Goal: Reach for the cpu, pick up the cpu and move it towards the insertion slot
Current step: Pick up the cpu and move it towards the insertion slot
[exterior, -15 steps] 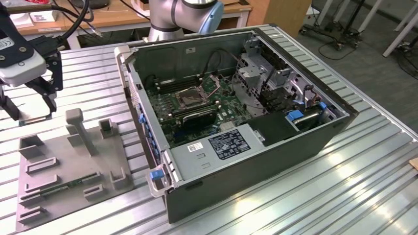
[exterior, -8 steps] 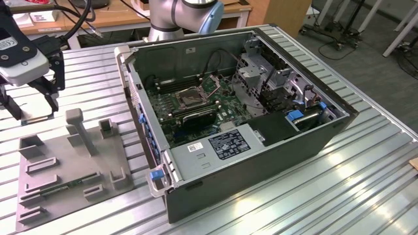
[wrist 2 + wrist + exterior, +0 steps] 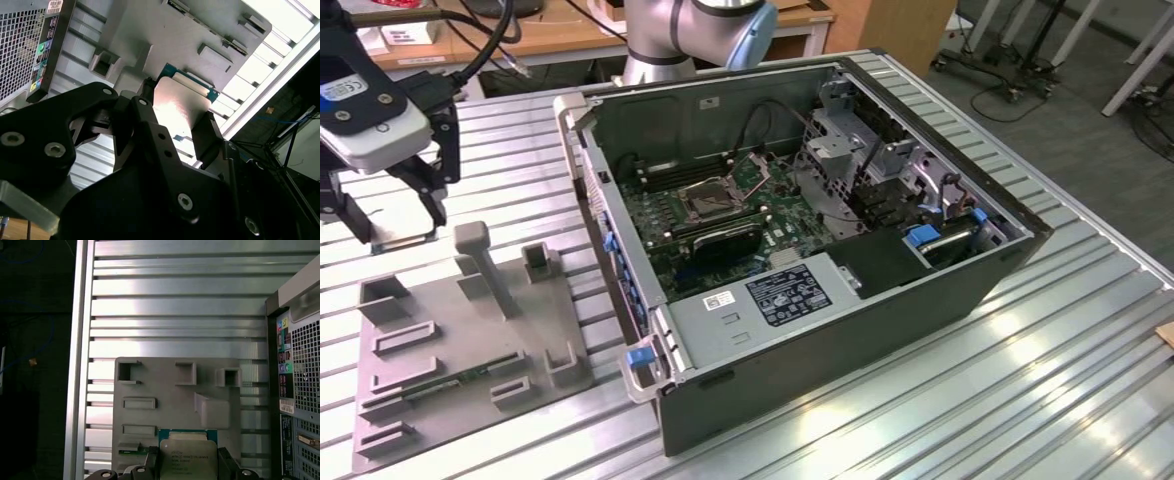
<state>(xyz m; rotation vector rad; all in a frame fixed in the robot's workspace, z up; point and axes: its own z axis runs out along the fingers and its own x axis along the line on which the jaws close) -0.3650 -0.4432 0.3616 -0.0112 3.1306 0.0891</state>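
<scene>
The gripper (image 3: 394, 228) has its fingers (image 3: 206, 134) closed narrowly on opposite edges of the cpu (image 3: 188, 456), shiny face up. Holding it by the edges probably keeps it level and leaves its underside clear. It seems to hang well above the grey fixture plate (image 3: 165, 390), near the bench (image 3: 1067, 330) edge at the exterior view's left. Mid-bench, the open computer case (image 3: 881, 300) holds the insertion slot (image 3: 712, 200), unfilled.

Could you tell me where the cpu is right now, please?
In both wrist views the cpu sits in the gripper, over the grey fixture plate beside the computer case.
</scene>
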